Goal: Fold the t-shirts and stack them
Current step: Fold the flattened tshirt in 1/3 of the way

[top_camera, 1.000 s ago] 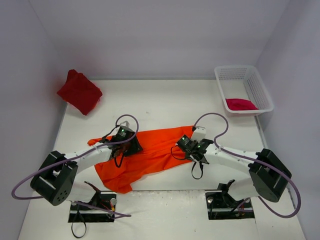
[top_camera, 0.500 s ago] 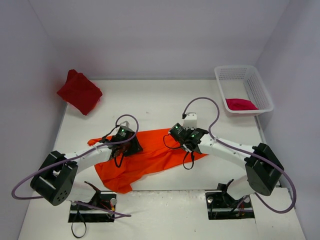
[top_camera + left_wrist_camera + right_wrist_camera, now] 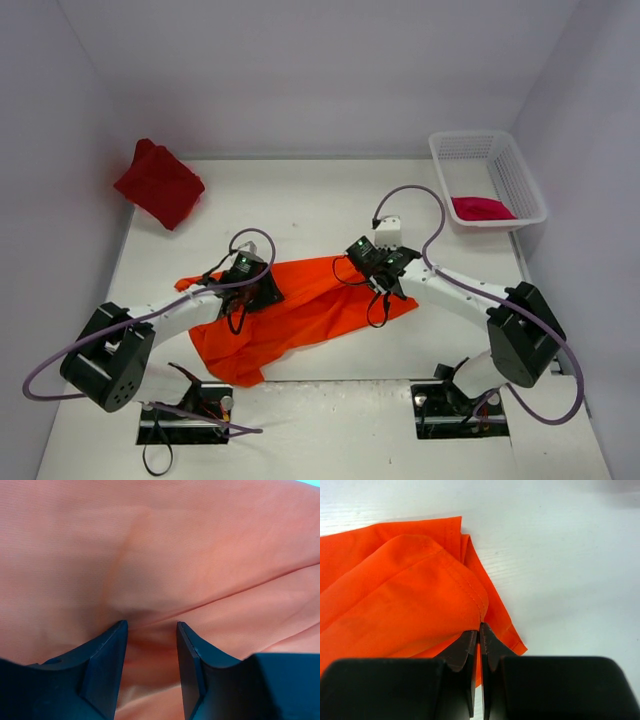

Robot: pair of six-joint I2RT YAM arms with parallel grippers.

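Observation:
The bright orange t-shirt point(image 3: 300, 305) lies crumpled across the near middle of the table. My left gripper point(image 3: 262, 290) sits on its left part; in the left wrist view the fingers point(image 3: 151, 630) stand a little apart with orange cloth point(image 3: 160, 545) lying loose beneath and between them. My right gripper point(image 3: 362, 262) is shut on a hemmed edge of the shirt point(image 3: 395, 590) at its upper right, with the fingertips point(image 3: 480, 630) pressed together on the cloth. The dark red t-shirt point(image 3: 160, 185) lies folded at the far left. The crimson-pink t-shirt point(image 3: 482, 208) lies in the basket.
A white mesh basket point(image 3: 470, 148) stands at the far right by the wall. Walls close in the table on three sides. Purple cables loop over both arms.
My right gripper has moved up and away from me with the shirt's edge in it, lifting that fold over the shirt. The left gripper has stayed put.

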